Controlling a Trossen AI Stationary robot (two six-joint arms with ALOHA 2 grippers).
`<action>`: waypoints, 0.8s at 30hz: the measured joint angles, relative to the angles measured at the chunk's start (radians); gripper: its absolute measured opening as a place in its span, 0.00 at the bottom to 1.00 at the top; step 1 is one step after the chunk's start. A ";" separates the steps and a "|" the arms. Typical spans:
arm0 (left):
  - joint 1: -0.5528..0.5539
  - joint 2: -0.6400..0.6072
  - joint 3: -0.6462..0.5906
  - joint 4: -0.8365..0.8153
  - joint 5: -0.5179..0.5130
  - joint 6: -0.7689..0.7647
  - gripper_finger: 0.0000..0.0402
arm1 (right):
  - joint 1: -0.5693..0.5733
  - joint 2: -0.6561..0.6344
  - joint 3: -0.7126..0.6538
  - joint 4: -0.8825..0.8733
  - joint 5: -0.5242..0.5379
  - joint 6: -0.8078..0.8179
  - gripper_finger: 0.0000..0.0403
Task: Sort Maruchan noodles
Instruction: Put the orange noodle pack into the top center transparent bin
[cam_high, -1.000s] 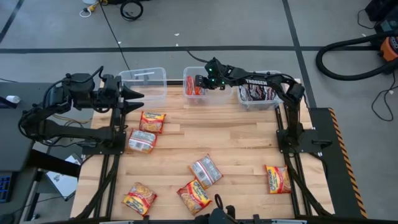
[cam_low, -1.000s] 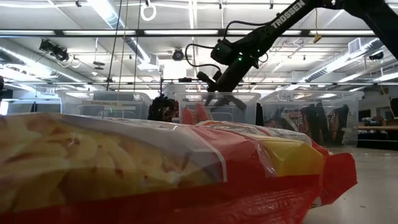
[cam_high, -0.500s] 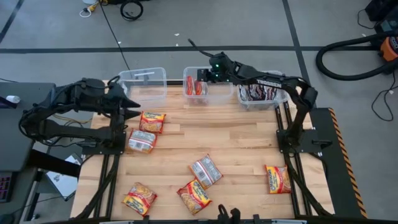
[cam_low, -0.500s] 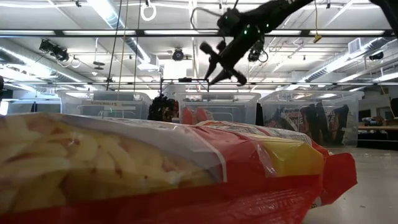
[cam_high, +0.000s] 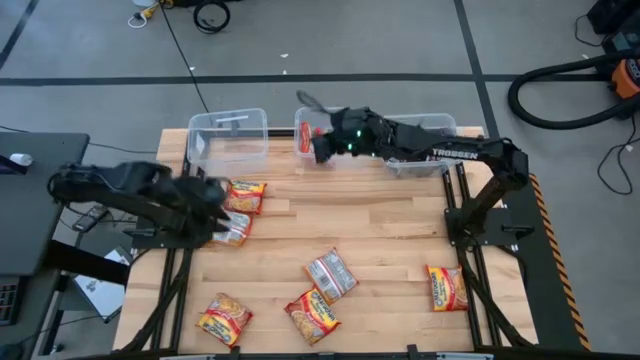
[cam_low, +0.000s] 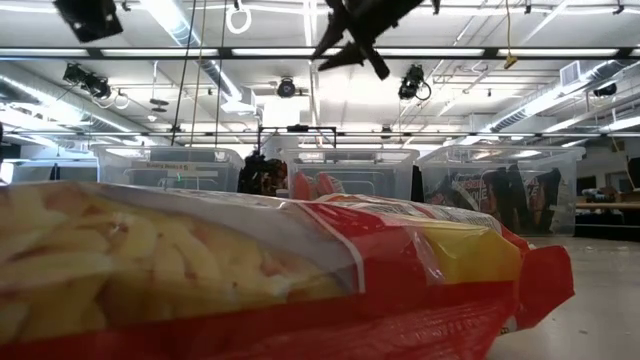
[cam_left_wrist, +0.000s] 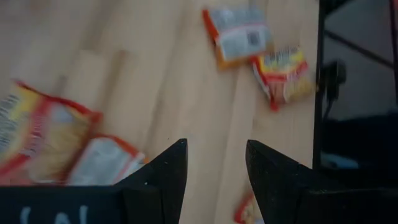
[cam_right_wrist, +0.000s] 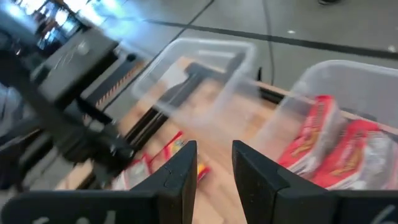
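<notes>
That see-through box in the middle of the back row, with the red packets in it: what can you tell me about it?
The middle bin is a small clear plastic tub with no lid, standing upright at the table's far edge between two similar bins. Red packets stand on edge inside it, leaning on its wall. The right gripper hovers beside it, fingers apart, holding nothing.

Arms: two, both matte black, built of jointed tubular links.
Right arm marking: white "TROSSEN" lettering along the forearm link.
Right arm light: small green indicator glowed near the wrist, beside the right end effector (cam_high: 318, 146).
Left arm: black throughout, with dark cables looped along the links near the left end effector (cam_high: 222, 200).
Fingers (cam_left_wrist: 163, 175): black, wedge-shaped, tapering to blunt tips, matte surface.
Right fingers (cam_right_wrist: 180, 175): same black tapered form.
Bases: black frames with struts at each tabletop side.
</notes>
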 joint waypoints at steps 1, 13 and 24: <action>-0.032 0.005 -0.026 0.027 0.000 -0.026 0.41 | 0.032 -0.001 0.000 -0.001 0.005 -0.023 0.27; -0.326 0.107 -0.156 0.304 -0.054 -0.119 0.41 | 0.487 0.094 0.000 -0.093 0.076 0.175 0.27; -0.335 0.124 -0.156 0.312 -0.071 -0.112 0.41 | 0.732 0.356 0.000 -0.133 -0.279 0.525 0.27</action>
